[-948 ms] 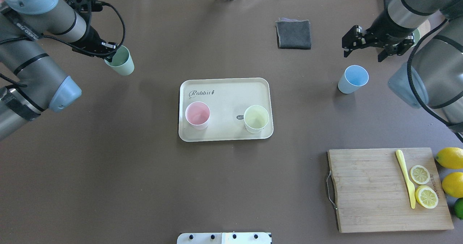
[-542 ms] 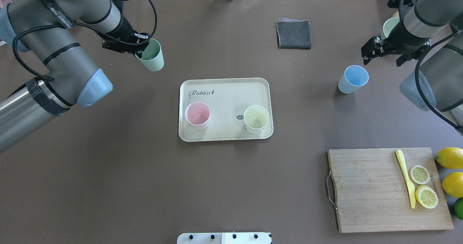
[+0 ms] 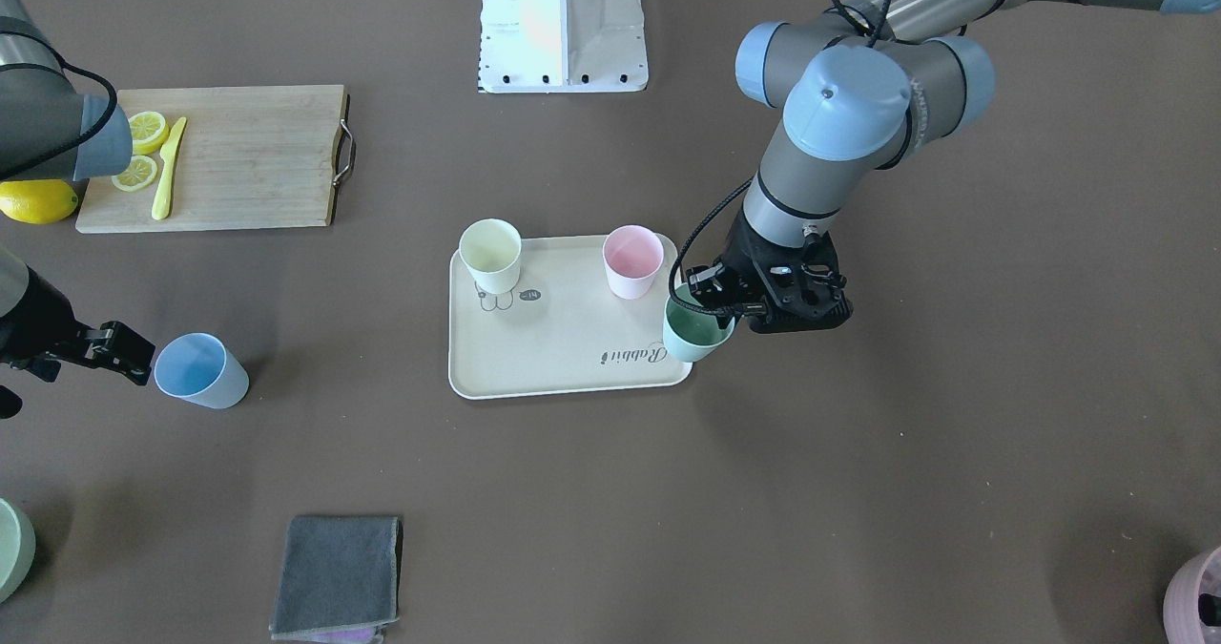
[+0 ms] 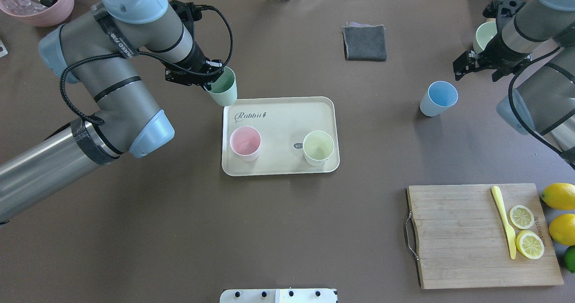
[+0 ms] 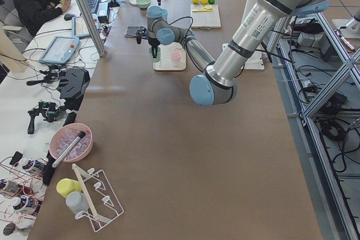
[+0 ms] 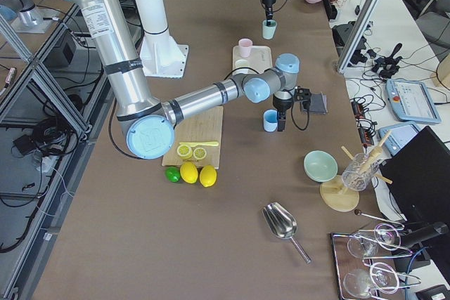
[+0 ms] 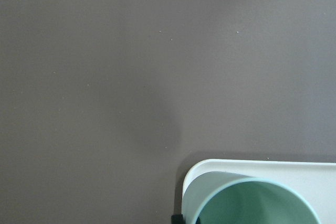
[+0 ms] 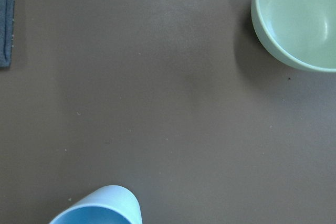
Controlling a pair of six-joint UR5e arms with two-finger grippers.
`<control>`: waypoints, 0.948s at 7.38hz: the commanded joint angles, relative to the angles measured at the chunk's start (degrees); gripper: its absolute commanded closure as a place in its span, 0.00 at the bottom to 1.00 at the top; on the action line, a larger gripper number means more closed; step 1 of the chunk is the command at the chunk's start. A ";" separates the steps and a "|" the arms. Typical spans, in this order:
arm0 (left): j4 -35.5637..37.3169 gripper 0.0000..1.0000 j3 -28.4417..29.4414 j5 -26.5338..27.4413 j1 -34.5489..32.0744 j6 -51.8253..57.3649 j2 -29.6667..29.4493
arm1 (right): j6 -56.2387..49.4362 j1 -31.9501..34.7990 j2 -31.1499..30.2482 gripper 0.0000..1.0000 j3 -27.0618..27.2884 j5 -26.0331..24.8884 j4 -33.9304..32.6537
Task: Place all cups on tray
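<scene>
The cream tray [image 4: 287, 114] holds the pink cup [image 4: 245, 142] and the pale yellow cup [image 4: 318, 147], both upright. My left gripper [image 4: 211, 76] is shut on the mint green cup [image 4: 223, 91] and holds it in the air over the tray's far left corner; the cup also shows in the front-facing view [image 3: 699, 331] and the left wrist view [image 7: 252, 203]. The light blue cup [image 4: 438, 97] stands on the table right of the tray. My right gripper [image 4: 477, 69] is open and empty, just beyond and right of the blue cup [image 8: 100, 208].
A folded grey cloth [image 4: 364, 42] lies at the back. A pale green bowl [image 4: 484, 36] sits behind the right gripper. A wooden cutting board [image 4: 458, 235] with lemon slices and a yellow knife is at front right, whole lemons beside it. A mauve pot [image 4: 40, 2] is at back left.
My left arm has carried the mint green cup rightward from the table's left side to the tray's far left corner. My right gripper has come down towards the blue cup.
</scene>
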 commanded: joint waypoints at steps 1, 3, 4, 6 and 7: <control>0.01 1.00 -0.09 0.61 0.62 -0.28 -0.03 | 0.82 -0.05 -1.08 0.00 0.42 0.28 0.46; 0.01 1.00 0.00 1.39 1.58 -0.28 0.06 | 0.91 -1.36 -1.17 0.00 -0.18 0.02 0.63; 0.01 1.00 0.00 1.48 1.59 -0.20 0.15 | 1.00 -1.97 -1.08 0.00 -0.27 -0.07 0.63; -0.08 1.00 0.08 1.49 2.03 -0.11 0.33 | 3.45 -3.55 -0.73 0.00 -0.27 -0.33 0.63; -0.08 1.00 0.00 2.09 2.12 -0.11 0.41 | 3.63 -4.17 -0.73 0.00 -0.36 -0.77 0.72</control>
